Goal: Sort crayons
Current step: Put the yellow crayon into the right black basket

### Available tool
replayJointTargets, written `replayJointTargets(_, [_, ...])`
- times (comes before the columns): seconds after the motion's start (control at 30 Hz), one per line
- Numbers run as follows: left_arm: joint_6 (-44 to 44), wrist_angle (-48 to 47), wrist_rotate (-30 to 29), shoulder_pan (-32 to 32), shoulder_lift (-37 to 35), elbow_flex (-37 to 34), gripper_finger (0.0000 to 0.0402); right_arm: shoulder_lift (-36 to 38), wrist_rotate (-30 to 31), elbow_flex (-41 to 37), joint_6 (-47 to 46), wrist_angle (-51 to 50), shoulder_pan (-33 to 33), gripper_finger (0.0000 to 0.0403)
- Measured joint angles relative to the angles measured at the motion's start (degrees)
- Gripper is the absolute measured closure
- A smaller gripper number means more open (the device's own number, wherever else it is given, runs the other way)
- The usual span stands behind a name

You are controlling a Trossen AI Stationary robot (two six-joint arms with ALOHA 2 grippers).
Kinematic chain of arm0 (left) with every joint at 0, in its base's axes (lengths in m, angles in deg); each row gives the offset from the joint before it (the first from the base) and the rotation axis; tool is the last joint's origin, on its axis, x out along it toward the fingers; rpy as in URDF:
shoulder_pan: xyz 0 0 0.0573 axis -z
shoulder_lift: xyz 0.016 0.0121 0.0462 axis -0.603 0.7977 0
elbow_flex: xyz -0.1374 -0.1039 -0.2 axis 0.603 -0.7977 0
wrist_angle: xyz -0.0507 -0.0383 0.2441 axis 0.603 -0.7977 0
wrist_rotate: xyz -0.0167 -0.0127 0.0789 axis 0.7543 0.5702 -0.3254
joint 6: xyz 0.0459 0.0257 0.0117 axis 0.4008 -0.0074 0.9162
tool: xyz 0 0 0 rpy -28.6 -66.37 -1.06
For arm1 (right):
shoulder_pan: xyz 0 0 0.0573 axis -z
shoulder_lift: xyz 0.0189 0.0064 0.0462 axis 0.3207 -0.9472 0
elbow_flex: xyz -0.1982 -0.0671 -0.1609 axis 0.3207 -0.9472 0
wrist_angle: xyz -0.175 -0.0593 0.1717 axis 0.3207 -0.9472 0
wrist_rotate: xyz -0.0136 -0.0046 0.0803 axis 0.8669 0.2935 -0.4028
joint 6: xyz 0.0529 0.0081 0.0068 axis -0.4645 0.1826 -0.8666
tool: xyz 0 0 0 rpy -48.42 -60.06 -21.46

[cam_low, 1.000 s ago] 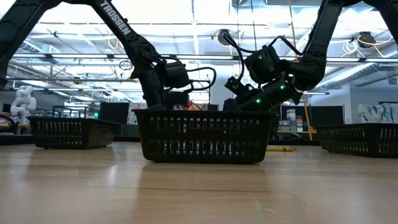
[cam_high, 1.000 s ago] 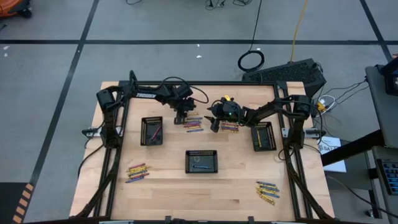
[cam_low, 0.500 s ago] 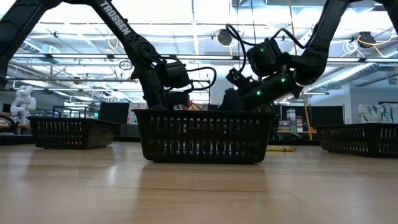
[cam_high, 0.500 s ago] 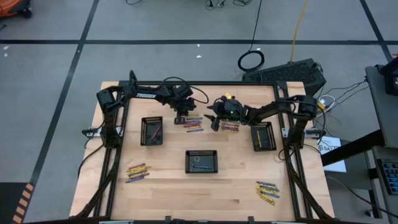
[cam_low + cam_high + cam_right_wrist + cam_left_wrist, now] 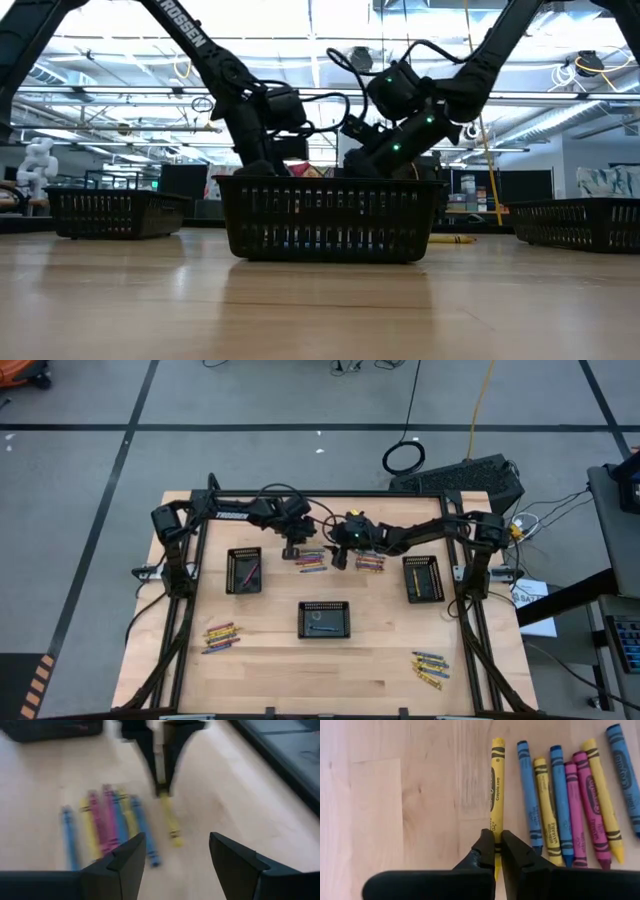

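Fingers of my left gripper [image 5: 497,851] are pinched on one end of a yellow paper-wrapped crayon [image 5: 496,795], lying on the pale wooden table [image 5: 385,810] apart from the blue, pink and yellow row [image 5: 570,805], so I can lift it alone. My right gripper [image 5: 177,855] hovers nearby, jaws spread, empty.

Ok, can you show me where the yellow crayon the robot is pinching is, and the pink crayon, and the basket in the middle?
yellow crayon [image 5: 495,785], left wrist view, middle of its paper wrapper.
pink crayon [image 5: 574,810], left wrist view, middle of its wrapper.
middle basket [image 5: 324,632], high view, its near rim.
left gripper [image 5: 498,851], left wrist view, between its fingertips.
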State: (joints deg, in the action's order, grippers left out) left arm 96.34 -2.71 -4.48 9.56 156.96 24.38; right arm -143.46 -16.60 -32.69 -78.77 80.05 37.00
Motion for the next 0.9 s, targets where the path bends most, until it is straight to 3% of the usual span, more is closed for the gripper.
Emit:
replayJointTargets(0.53, [-0.04,1.45,0.43,1.81,-0.13,0.1,0.0399,-0.04,-3.9,-0.72,1.22,-0.38,-0.03,0.0211])
replayJointTargets(0.9, [-0.04,2.9,0.43,1.81,-0.19,0.15,0.0399,-0.11,-3.79,-10.57,-4.43,19.98,-0.03,0.0226])
